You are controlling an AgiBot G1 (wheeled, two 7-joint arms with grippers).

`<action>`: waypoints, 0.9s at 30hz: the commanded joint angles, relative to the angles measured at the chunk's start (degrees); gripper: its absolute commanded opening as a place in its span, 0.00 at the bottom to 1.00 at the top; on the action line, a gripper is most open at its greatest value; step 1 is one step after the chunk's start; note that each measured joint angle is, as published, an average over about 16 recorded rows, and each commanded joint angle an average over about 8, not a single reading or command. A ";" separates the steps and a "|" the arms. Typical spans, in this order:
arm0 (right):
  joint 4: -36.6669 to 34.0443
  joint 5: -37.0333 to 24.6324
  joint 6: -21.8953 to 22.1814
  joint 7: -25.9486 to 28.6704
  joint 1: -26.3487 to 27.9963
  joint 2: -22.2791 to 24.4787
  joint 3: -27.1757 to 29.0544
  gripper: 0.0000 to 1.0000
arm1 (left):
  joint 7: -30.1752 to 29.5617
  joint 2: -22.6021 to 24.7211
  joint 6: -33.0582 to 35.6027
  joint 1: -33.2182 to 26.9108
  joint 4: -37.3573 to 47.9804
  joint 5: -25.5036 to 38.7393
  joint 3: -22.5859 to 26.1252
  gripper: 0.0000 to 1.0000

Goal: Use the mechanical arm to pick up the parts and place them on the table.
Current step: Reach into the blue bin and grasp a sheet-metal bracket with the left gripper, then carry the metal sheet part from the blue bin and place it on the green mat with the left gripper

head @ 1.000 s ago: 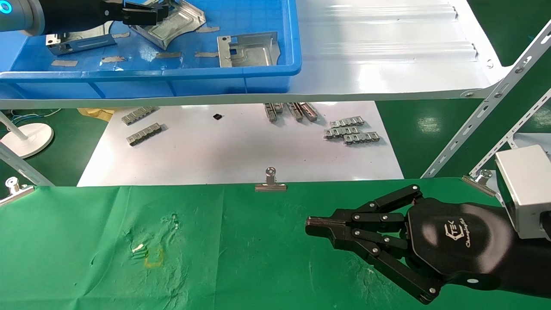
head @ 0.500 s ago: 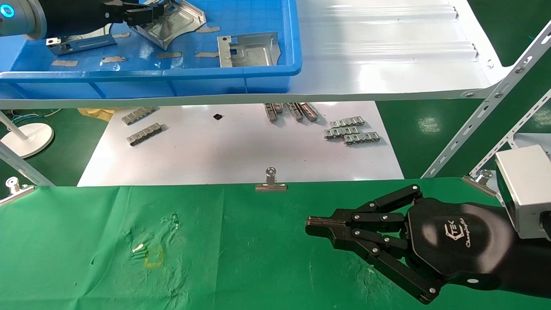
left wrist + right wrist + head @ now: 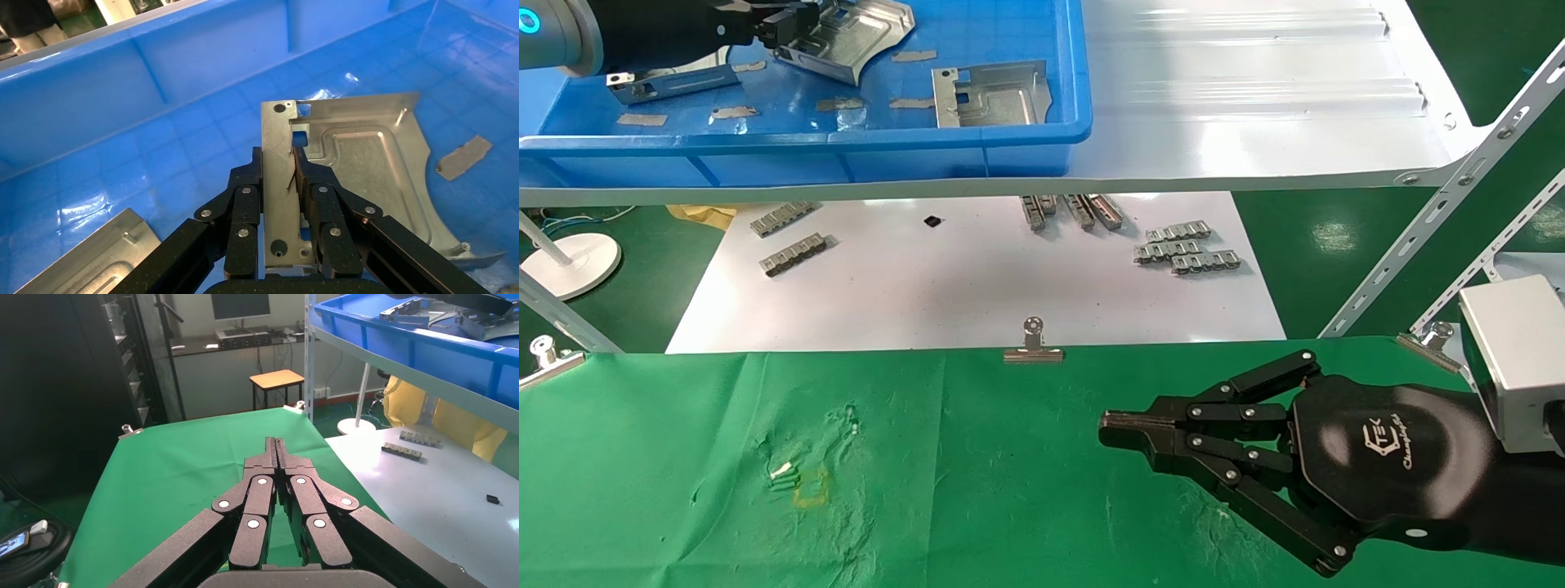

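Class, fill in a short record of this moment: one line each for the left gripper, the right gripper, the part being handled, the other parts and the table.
left gripper: in the blue bin, shut on the flange of a part
right gripper: shut, empty, over the table
held part: tilted, one edge raised off the bin floor
other parts: one flat in the bin, one under the left arm
table: green cloth, no parts on it yet
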 commanded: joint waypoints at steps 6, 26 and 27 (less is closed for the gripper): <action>0.00 0.00 0.00 0.00 0.00 0.00 0.00 1.00 | 1.91 -1.36 4.85 -1.05 -1.76 -1.50 -1.01 0.00; 0.00 0.01 0.00 -0.01 0.00 0.00 -0.01 1.00 | 17.29 -12.47 43.47 -0.46 -10.52 -8.94 -3.26 0.00; 0.00 0.01 0.00 -0.01 0.00 0.00 -0.01 1.00 | 18.05 -13.25 43.71 0.31 -12.09 -9.80 -2.98 0.00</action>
